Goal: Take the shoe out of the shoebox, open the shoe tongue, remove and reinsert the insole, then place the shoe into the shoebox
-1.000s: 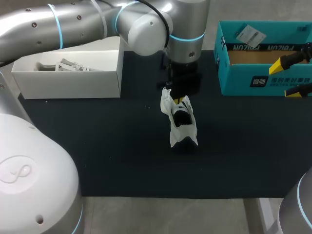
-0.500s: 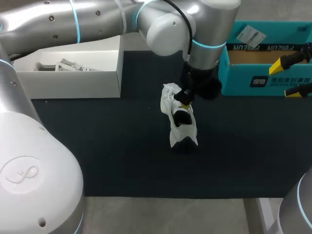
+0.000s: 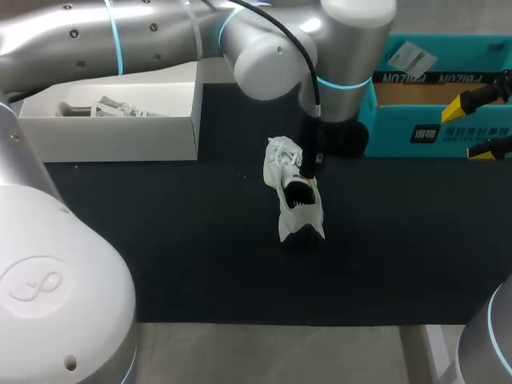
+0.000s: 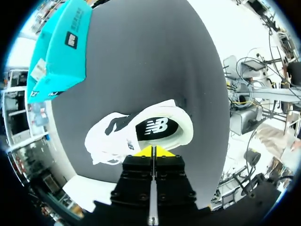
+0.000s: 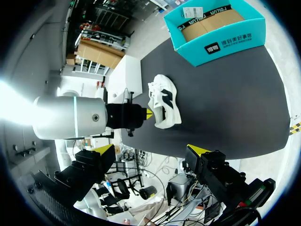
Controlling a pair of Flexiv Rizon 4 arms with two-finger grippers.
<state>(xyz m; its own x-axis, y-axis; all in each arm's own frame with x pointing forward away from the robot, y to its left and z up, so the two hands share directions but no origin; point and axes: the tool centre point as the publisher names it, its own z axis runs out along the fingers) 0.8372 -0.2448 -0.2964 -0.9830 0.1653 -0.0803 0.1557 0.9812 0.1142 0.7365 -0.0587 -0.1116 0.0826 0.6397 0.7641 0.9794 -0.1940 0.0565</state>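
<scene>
Head view: white shoe (image 3: 294,200) on black mat (image 3: 200,240). Left gripper (image 3: 306,170), jaws pressed together, at shoe's opening. Right gripper (image 3: 472,126), jaws wide, well right of shoe.

Shoe (image 3: 294,204): white sneaker with black trim, out of its box. It rests sole-down near the middle of the dark tabletop (image 3: 200,240), opening upward, laces loose and bunched at the far end. A black insole (image 4: 157,128) bearing a white logo lies inside, visible through the opening.

Shoebox (image 3: 448,132): teal, open-topped with a brown cardboard interior. It stands upright at the far right of the tabletop, well apart from the shoe.
</scene>
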